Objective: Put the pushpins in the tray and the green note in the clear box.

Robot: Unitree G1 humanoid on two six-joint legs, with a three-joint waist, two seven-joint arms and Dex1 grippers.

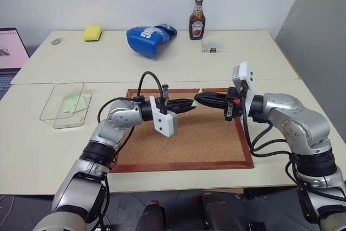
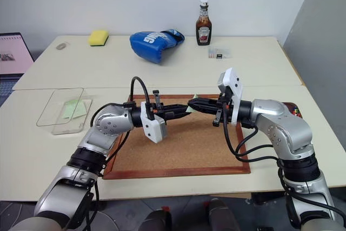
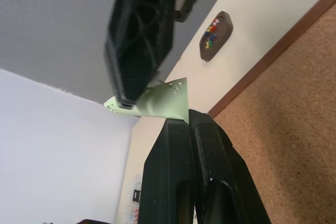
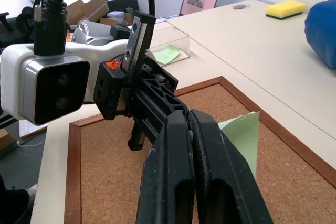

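Above the corkboard my two grippers meet tip to tip. The left gripper is shut on one corner of the pale green note. The right gripper is shut on the note's other side, so the paper hangs between them. The clear box stands on the table to the left with another green note lying in it. The dark brown tray sits past the board's right edge, partly behind my right arm, with coloured pushpins in it.
A ketchup bottle, a blue boxing glove, a yellow sponge and a small clear case stand along the far table. A laptop is at the far left edge.
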